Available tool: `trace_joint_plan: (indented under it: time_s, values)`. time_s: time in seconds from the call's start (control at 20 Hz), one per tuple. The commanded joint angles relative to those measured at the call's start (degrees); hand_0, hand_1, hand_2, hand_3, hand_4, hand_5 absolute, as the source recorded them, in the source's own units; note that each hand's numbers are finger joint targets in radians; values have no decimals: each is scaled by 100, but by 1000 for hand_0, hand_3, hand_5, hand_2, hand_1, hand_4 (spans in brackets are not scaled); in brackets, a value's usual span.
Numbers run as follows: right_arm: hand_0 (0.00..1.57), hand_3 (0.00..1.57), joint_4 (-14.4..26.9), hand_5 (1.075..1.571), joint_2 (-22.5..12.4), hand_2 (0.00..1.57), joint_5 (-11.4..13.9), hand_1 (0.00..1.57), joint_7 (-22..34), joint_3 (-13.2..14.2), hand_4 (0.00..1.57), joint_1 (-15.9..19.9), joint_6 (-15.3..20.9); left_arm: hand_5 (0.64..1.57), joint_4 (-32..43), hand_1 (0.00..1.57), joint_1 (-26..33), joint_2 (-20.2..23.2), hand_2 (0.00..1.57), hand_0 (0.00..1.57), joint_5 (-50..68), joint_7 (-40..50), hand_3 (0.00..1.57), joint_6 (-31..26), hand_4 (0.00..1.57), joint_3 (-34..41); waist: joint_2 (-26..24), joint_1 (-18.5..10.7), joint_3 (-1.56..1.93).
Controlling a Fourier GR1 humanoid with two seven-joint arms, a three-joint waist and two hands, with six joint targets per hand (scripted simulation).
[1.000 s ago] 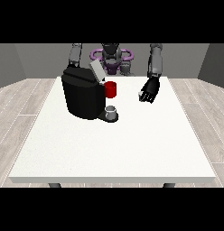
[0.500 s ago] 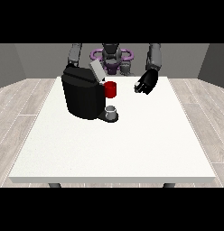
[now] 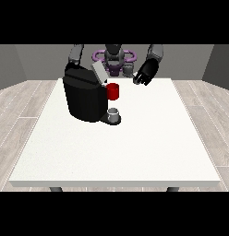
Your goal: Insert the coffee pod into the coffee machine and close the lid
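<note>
I see the black machine [image 3: 86, 99] on the white surface [image 3: 135, 143], its lid [image 3: 99, 73] tilted up. A red thing at the machine [image 3: 113, 91] sits above a grey thing [image 3: 114, 113]. The hand at the view's right [image 3: 145, 74] hangs above the far edge. Its fingers point down toward the table.

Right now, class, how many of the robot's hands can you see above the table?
1. The hand at the view's right hangs above the table's far edge, right of the coffee machine. The other hand may be hidden behind the machine.
</note>
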State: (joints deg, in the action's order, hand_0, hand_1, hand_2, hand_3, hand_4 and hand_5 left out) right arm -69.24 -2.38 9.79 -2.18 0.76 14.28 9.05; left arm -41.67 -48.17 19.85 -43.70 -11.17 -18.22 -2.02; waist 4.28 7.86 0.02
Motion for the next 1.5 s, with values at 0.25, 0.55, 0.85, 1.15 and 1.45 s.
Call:
trace_joint_plan:
  time_s: [0.25,0.55,0.85,1.15,1.45]
  values:
    - [0,0,-187,1571,106,0,20,0,244,7,0,333,175,1571,-88,985,-914,-215,1204,985,263,718,1371,-459,511,410,-91,329,-1]
    - [0,0,-201,1571,-181,0,-2,0,182,137,0,377,24,1571,-55,1268,-1327,38,1295,1268,390,794,1269,-594,488,699,227,459,-1]
    - [0,0,-520,1571,-209,0,-138,0,342,180,186,664,-71,1571,111,1225,-1739,467,1279,1225,202,787,1251,-481,482,778,632,819,-2]
    - [0,0,-383,1571,-294,0,-176,0,512,308,147,1358,-64,1571,198,1290,-2268,302,1319,1290,258,1010,1261,-506,478,862,1071,858,-1]
    - [0,0,-170,1571,-241,0,-147,0,195,358,0,1103,59,1571,241,1188,-2221,265,1258,1188,187,925,1219,-636,461,757,1071,778,0]
